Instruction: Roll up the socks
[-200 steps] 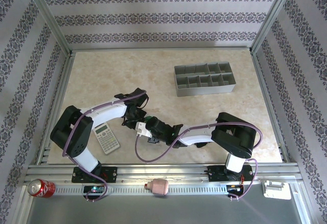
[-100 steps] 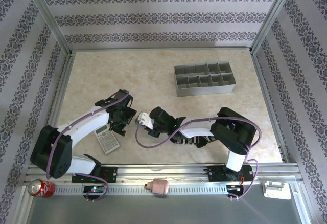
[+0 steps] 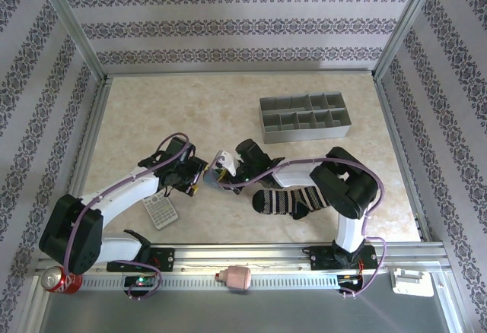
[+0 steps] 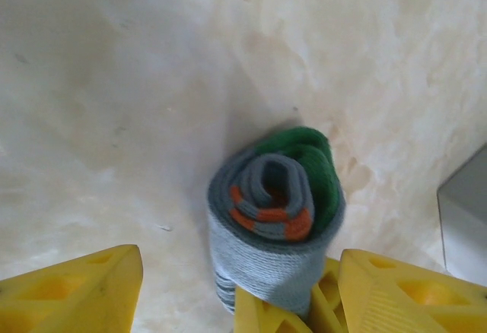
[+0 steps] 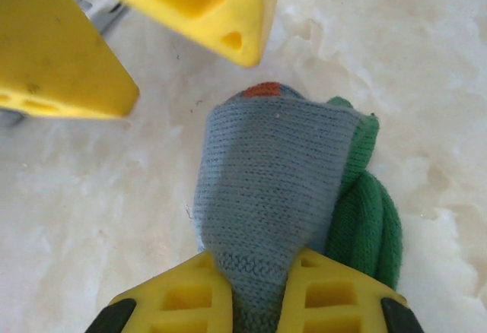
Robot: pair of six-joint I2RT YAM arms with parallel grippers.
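While pinched by the right gripper [image 5: 255, 291]: blue-grey sock [image 5: 266, 173], rolled.
Left gripper [image 4: 240, 261]: fingers spread, near it.
Striped sock [image 3: 293, 200]: flat, right of centre.

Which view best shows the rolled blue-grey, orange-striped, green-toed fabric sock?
Left wrist: the blue-grey sock faces it end-on, spiral visible. Right wrist shows the outer wrap pinched in the right gripper; overhead it's too small.

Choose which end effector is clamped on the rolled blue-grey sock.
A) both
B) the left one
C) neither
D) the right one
D: the right end effector pinches the rolled blue-grey sock between its closed fingers, while the left end effector is open, its fingers standing apart on either side of the roll.
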